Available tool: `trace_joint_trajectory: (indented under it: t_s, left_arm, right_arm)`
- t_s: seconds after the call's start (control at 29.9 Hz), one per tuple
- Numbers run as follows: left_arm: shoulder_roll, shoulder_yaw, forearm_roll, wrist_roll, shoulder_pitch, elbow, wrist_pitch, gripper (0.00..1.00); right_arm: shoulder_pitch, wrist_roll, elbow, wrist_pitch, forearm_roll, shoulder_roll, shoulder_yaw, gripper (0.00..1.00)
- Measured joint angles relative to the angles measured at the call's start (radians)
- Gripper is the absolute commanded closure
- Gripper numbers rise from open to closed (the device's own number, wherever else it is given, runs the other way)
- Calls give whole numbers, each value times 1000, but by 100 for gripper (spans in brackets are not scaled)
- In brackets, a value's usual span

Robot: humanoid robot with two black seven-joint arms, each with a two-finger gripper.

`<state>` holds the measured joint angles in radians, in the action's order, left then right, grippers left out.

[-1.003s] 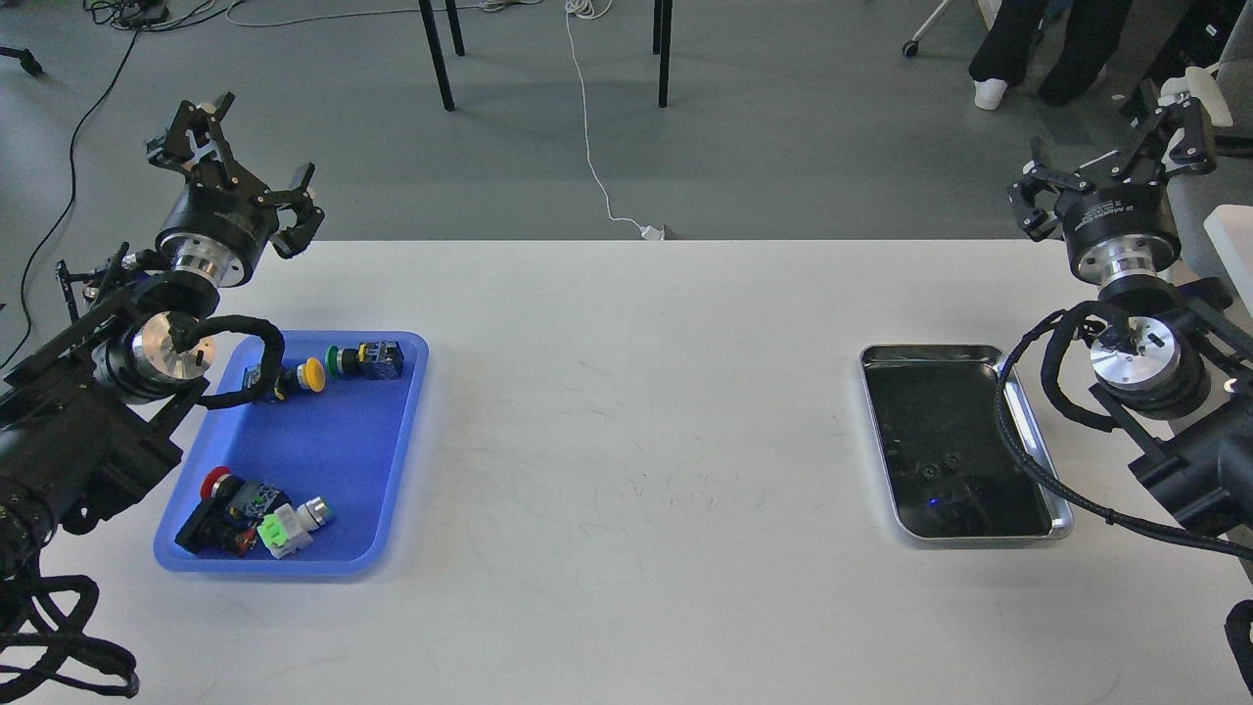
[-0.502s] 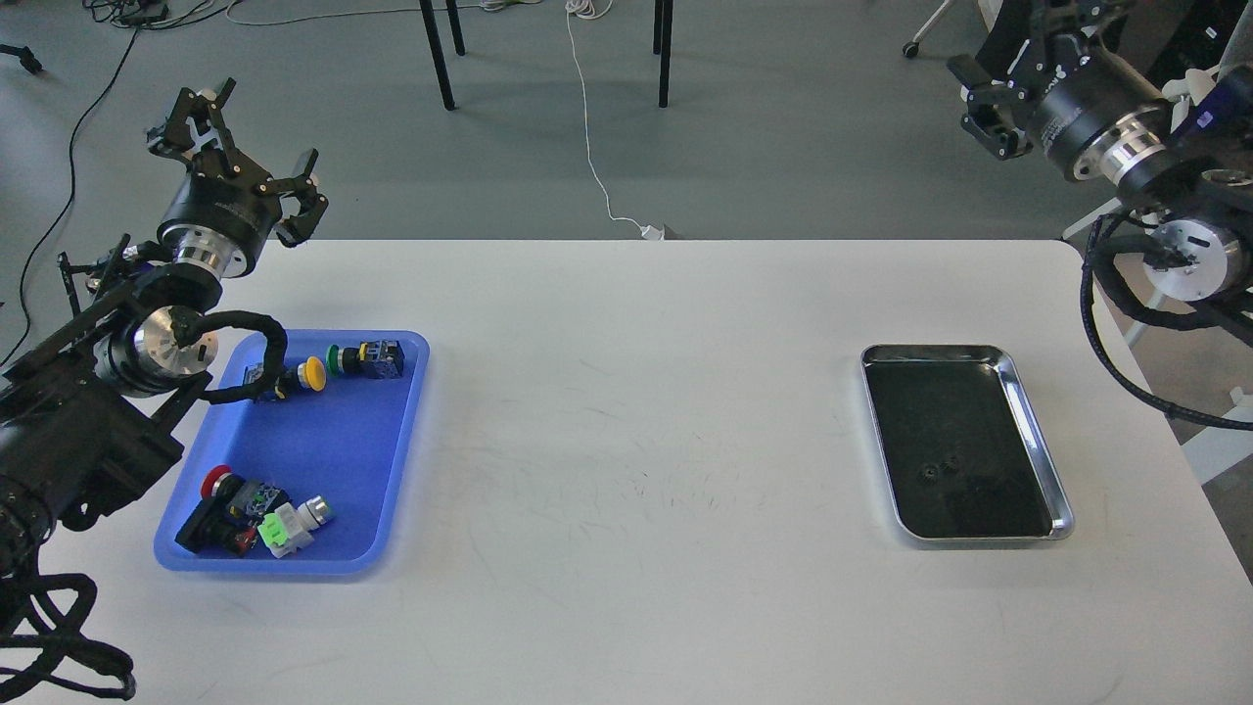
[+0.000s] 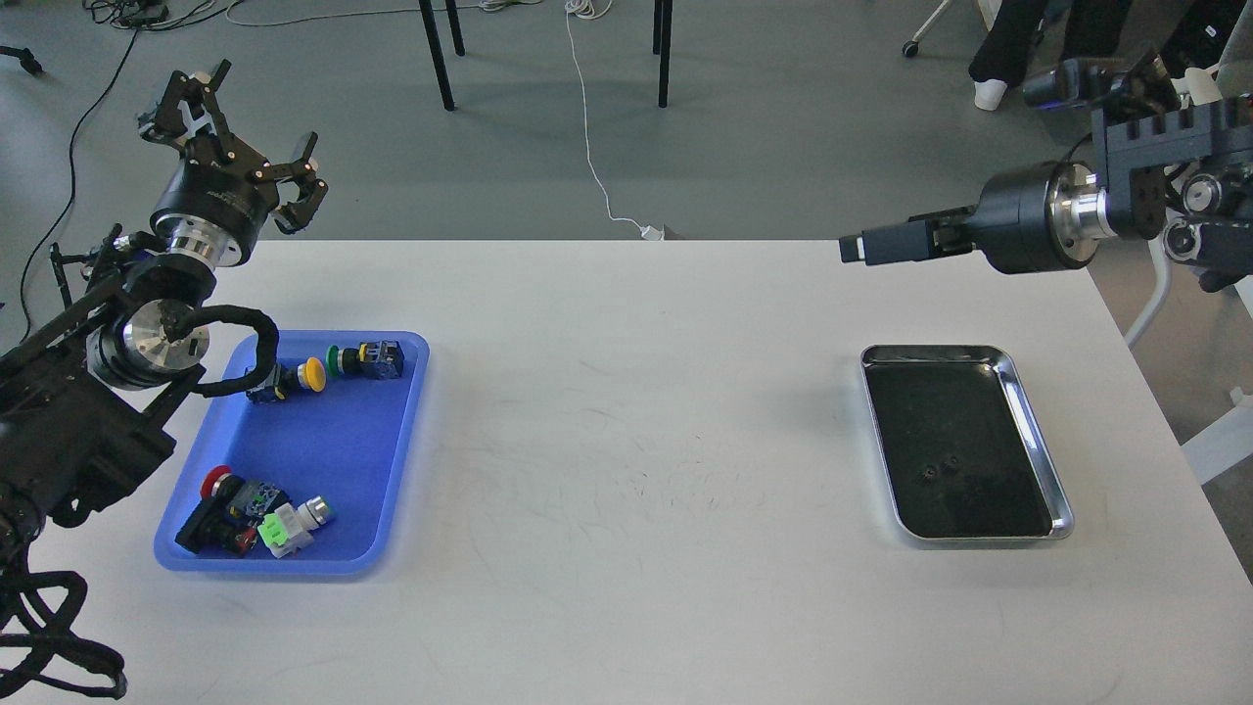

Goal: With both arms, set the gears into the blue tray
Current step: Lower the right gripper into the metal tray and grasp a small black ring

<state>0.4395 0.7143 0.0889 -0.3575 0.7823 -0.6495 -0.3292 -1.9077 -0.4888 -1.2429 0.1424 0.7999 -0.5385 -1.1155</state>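
Observation:
Two tiny black gears (image 3: 937,469) lie side by side on the dark floor of a shiny steel tray (image 3: 1040,436) at the right of the white table. The blue tray (image 3: 333,446) sits at the left and holds several push-button switches. My left gripper (image 3: 243,142) hangs beyond the table's far left corner, above and behind the blue tray, its claw fingers spread open and empty. My right gripper (image 3: 854,248) points left and down at a slant above the table's far edge and well clear of the steel tray. It is seen side-on, so its fingers cannot be told apart.
Yellow and green capped switches (image 3: 338,364) lie at the blue tray's far end; a red one and a white one (image 3: 250,514) lie at its near end. Chair legs (image 3: 439,54) and a white cable (image 3: 597,166) are on the floor behind.
My right arm has swung away from beside the steel tray and turned, so its gripper now points left over the table's far edge. My left gripper has drifted slightly up and left.

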Motion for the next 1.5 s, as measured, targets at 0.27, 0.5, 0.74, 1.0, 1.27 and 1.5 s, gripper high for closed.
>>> trace_joint_trajectory:
  t_s: [0.27, 0.5, 0.74, 1.0, 1.27, 1.5]
  left_arm:
    - [19, -1, -1, 0, -4, -1, -21, 2]
    - [27, -4, -1, 0, -7, 1, -30, 2]
    - [28, -6, -2, 0, -8, 1, -31, 2]
    - [31, -6, -3, 0, -27, 1, -31, 2]
    - [32, -7, -5, 0, -34, 4, -31, 2]
    - [32, -5, -6, -1, -34, 15, -31, 2]
  right_arm:
    - [19, 0, -20, -74, 159, 131, -235, 9]
    - [103, 0, -6, -158, 156, 205, -325, 16]
    - [208, 0, 68, -175, 156, 206, -351, 33]
    - [265, 0, 84, -223, 153, 222, -339, 37]
    - [321, 0, 89, -261, 151, 238, -292, 44]
    - [333, 0, 93, -277, 150, 241, -289, 48]
